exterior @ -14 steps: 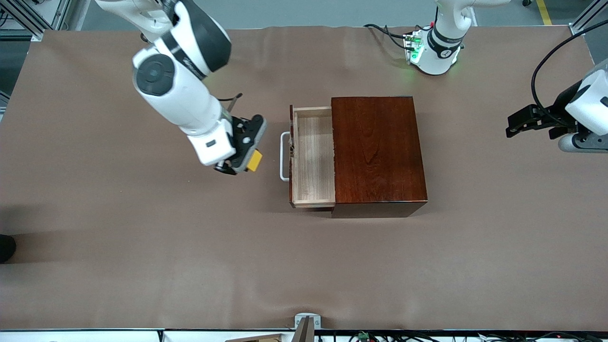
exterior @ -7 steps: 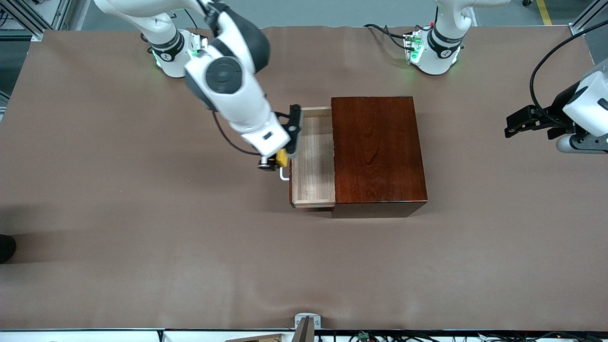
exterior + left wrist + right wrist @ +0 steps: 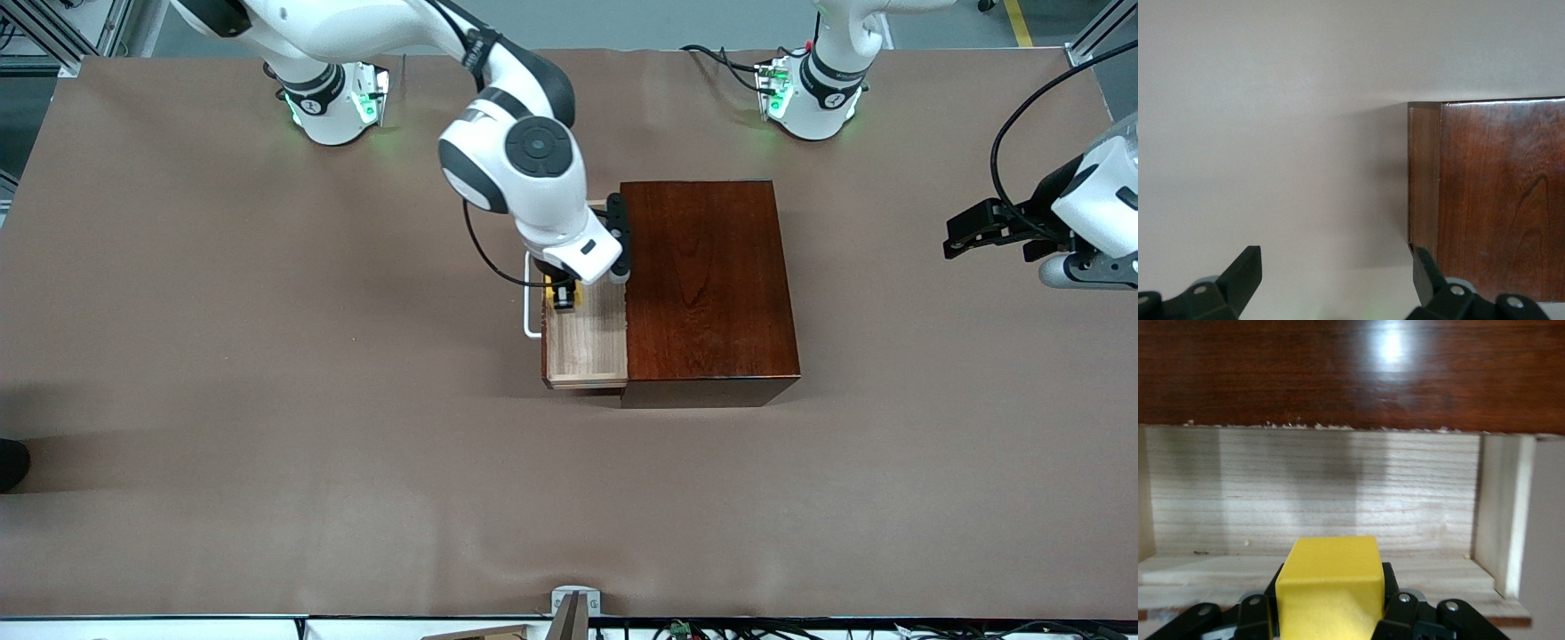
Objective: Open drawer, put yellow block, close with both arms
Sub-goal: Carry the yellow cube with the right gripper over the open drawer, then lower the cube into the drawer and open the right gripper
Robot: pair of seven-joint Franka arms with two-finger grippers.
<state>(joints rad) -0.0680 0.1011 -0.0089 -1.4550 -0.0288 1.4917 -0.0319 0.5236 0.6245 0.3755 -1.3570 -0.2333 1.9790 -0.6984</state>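
Observation:
The dark reddish-brown wooden box (image 3: 707, 280) stands mid-table with its drawer (image 3: 587, 342) pulled out toward the right arm's end, its pale interior and white handle (image 3: 531, 302) showing. My right gripper (image 3: 569, 293) is shut on the yellow block (image 3: 565, 290) and holds it over the open drawer. In the right wrist view the yellow block (image 3: 1328, 587) sits between the fingers above the drawer floor (image 3: 1311, 490). My left gripper (image 3: 978, 227) is open and empty, waiting above the table at the left arm's end; its wrist view shows the box (image 3: 1498, 200).
The brown table cover (image 3: 267, 400) runs wide all round the box. Both green-lit arm bases (image 3: 333, 102) stand along the table's edge farthest from the front camera. A small metal bracket (image 3: 573, 604) sits at the nearest edge.
My right arm has carried the yellow block from above the bare table, past the white handle, to over the open drawer. The left arm has not moved.

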